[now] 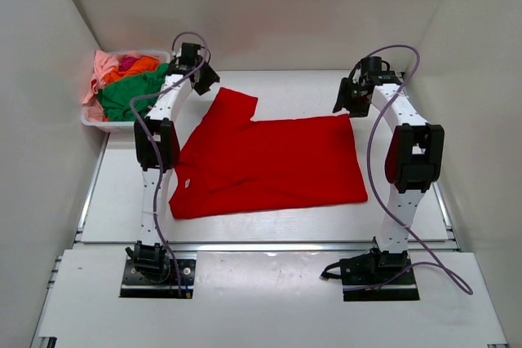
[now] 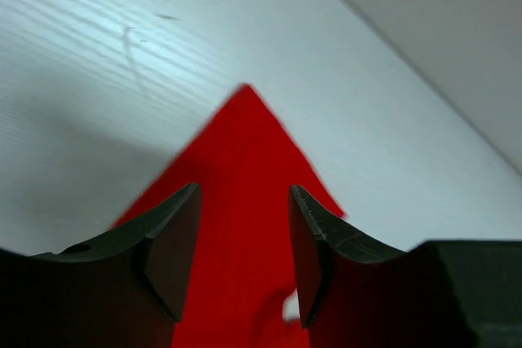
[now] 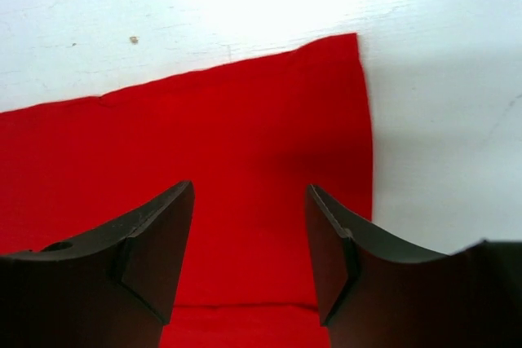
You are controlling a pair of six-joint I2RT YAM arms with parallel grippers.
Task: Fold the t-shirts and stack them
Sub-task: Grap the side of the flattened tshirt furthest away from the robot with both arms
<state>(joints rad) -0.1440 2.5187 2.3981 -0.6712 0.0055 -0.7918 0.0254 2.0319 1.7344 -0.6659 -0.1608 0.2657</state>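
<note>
1. Red t-shirt (image 1: pixel 269 160) lies flat mid-table, sleeve tip at 11 o'clock, hem corner at 1 o'clock.
2. Left gripper (image 2: pixel 244 197) is above the sleeve, jaws apart, empty. Right gripper (image 3: pixel 249 193) likewise above the hem corner.
3. Advice: pinch close to the edges, lift both evenly.
</note>
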